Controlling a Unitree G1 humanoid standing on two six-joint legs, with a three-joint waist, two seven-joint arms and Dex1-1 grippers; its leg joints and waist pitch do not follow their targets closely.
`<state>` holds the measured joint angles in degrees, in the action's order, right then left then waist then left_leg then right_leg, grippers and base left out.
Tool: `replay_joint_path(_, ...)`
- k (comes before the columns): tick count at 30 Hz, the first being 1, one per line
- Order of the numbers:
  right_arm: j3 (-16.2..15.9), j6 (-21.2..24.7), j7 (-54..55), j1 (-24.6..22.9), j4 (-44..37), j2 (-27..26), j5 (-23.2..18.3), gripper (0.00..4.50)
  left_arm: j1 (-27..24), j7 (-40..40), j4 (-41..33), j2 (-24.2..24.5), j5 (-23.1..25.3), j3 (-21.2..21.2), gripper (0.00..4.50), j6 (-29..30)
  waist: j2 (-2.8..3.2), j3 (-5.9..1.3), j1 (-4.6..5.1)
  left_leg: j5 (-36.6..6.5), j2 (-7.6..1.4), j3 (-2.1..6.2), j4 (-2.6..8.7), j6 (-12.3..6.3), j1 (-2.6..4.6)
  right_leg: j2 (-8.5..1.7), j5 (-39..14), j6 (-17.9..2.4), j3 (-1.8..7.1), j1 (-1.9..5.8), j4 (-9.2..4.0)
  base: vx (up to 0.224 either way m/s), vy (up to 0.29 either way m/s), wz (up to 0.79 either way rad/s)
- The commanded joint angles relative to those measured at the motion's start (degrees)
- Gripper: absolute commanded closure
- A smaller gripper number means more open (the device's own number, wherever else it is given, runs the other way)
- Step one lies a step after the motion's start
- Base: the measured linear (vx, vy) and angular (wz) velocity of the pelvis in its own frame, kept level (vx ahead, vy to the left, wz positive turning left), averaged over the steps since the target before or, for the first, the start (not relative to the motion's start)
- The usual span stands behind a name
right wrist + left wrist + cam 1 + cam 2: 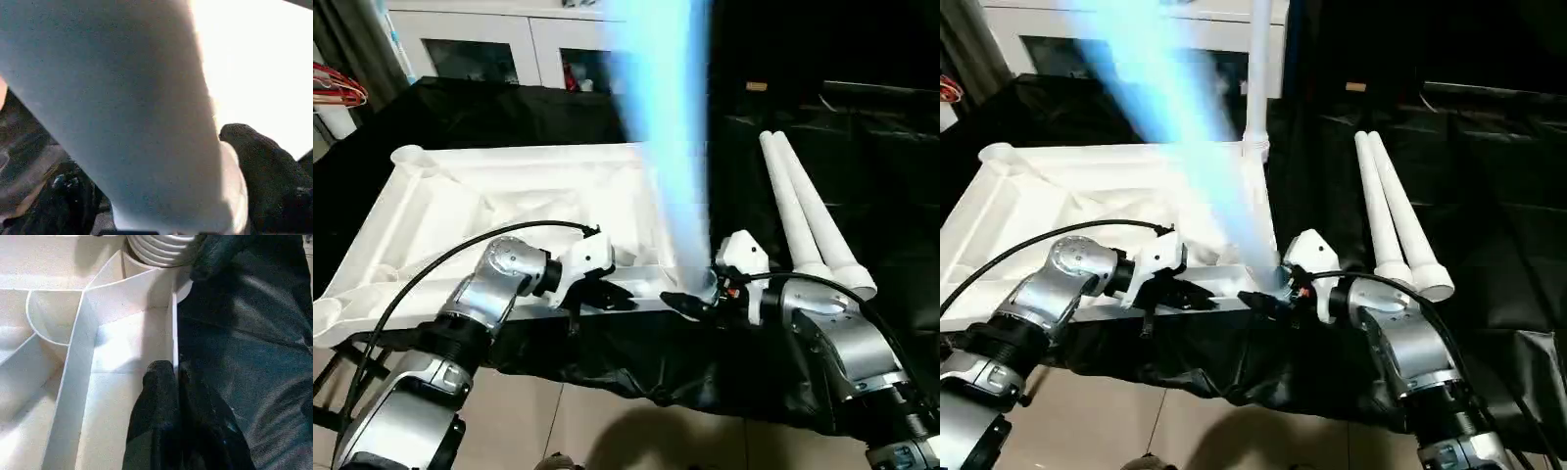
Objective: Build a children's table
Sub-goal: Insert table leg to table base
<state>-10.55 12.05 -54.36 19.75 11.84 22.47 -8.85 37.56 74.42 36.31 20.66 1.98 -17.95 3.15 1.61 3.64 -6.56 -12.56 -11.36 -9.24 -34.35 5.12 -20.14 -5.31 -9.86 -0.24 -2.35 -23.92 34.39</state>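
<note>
The white table top (509, 211) lies upside down on a black cloth (607, 362), ribbed underside facing up, and everything else sits around it. At its near edge, the left gripper (607, 297) is pinched shut on the thin rim wall; the left wrist view shows one black finger (156, 396) inside the rim and the other just outside it, against the cloth. At the near corner on the robot's right side of the top, a white leg (1224, 206) stands up steeply from the corner socket, looking blurred and bluish. The right gripper (700, 299) grasps this leg low down, close to the socket, and the right wrist view shows its fingers (264, 166) spread wide on either side of the thick end. Another leg (1258, 69) stands upright at the far corner on the same side. Two more legs (813, 211) lie side by side on the cloth, beyond the top's right edge and apart from it. A white cabinet (499, 44) stands behind the top.
</note>
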Motion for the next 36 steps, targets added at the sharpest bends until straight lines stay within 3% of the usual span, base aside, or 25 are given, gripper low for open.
replay_joint_path(1,-1.09,0.58,-1.23,-1.05,0.06,-0.15,0.05,0.98,1.66,0.87,-0.22,-0.32,-0.12,-0.79,4.5,-1.28,0.16,-4.31,0.08,-4.74,-0.87,-0.5,4.01,-3.29,-0.07,-2.09,0.28,-16.71,1.49,3.99,-2.21,0.0,0.0,0.0)
replay_joint_path(7,-0.58,1.58,-0.86,-1.74,0.71,-0.9,-1.01,1.46,1.84,1.21,0.84,-0.06,-0.05,-0.75,4.5,-2.14,0.16,-4.28,-0.02,-5.12,-0.94,-0.49,4.07,-2.9,-0.18,-2.11,-0.32,-16.4,1.47,4.0,-2.25,0.0,0.0,0.0)
replay_joint_path(10,-0.44,1.22,-0.28,-2.31,1.14,-1.25,-1.21,1.53,1.95,1.12,1.22,0.09,0.07,-0.67,4.5,-2.44,0.17,-4.33,-0.04,-5.12,-0.96,-0.53,4.08,-2.78,-0.13,-2.11,-0.43,-16.35,1.45,3.96,-2.26,0.0,0.0,0.0)
replay_joint_path(11,-0.42,1.12,-0.14,-2.51,1.21,-1.33,-1.26,1.53,1.97,1.04,1.34,0.14,0.12,-0.63,4.5,-2.56,0.62,-4.45,-0.14,-5.03,-0.94,-0.52,4.02,-2.63,-0.09,-2.1,-0.05,-16.5,1.41,3.98,-2.15,0.0,0.0,0.0)
replay_joint_path(15,0.23,0.8,0.77,-3.47,1.46,-1.73,-1.55,1.58,2.11,-0.16,2.3,0.11,0.39,-0.01,4.5,-3.76,0.38,-4.43,-0.18,-5.7,-1.0,-0.8,4.01,-2.45,-0.01,-2.05,0.41,-16.67,1.34,3.94,-2.19,0.0,0.0,0.0)
replay_joint_path(16,0.38,0.72,0.91,-3.66,1.55,-1.84,-1.57,1.58,2.24,-1.77,2.82,-0.16,0.42,0.67,4.5,-4.4,0.81,-4.43,-0.27,-6.0,-1.0,-0.75,3.99,-2.3,0.01,-2.08,0.08,-16.69,1.32,3.91,-2.19,0.0,0.0,0.0)
replay_joint_path(18,0.7,0.59,1.19,-3.85,1.68,-2.13,-1.41,1.58,2.61,-3.21,3.46,-0.83,-0.89,2.41,4.5,-4.0,0.68,-4.39,-0.27,-7.2,-1.02,-0.88,4.03,-2.01,0.14,-2.04,-0.82,-16.6,1.32,3.85,-2.43,0.0,0.0,0.0)
replay_joint_path(20,0.79,0.51,1.38,-3.86,1.77,-2.3,-1.36,1.58,2.61,-3.33,3.25,-0.86,-1.72,3.26,4.05,-3.72,0.75,-4.45,-0.51,-7.56,-1.03,-0.88,4.02,-1.94,0.14,-2.07,-1.54,-16.59,1.37,3.89,-2.41,0.0,0.0,0.0)
replay_joint_path(22,0.83,0.43,1.52,-3.81,1.91,-2.45,-1.34,1.58,2.57,-3.49,3.04,-0.78,-2.25,3.88,3.91,-3.56,0.74,-4.34,-0.53,-8.21,-1.02,-0.82,4.14,-1.62,-0.04,-2.12,-3.53,-15.9,1.34,3.91,-2.56,0.0,0.0,0.0)
replay_joint_path(28,0.99,-0.12,2.35,-3.26,2.91,-3.33,-1.57,1.58,0.86,-1.43,-1.76,-0.72,-8.97,8.7,3.4,-1.32,0.65,-4.12,-0.75,-10.13,-1.14,-0.69,4.44,-0.46,-0.31,-2.38,-8.94,-14.98,1.28,3.87,-2.87,0.0,0.0,0.0)
replay_joint_path(29,1.13,-0.18,2.45,-3.12,3.21,-3.61,-1.61,1.58,0.24,-0.73,-3.29,-1.0,-10.87,9.82,3.33,-0.16,0.36,-4.05,-0.66,-10.43,-1.07,-0.72,4.51,-0.52,-0.26,-2.23,-10.56,-14.22,1.27,3.8,-3.07,0.0,0.0,0.0)
replay_joint_path(36,1.09,-0.65,2.69,-2.46,4.7,-4.45,-1.76,1.59,-3.36,1.14,-12.85,-4.06,-21.71,13.38,2.66,7.82,0.42,-4.19,-0.17,-8.16,-1.04,-0.9,4.3,-1.68,-0.51,-1.98,-8.58,-14.85,1.22,3.65,-2.81,0.0,0.0,0.0)
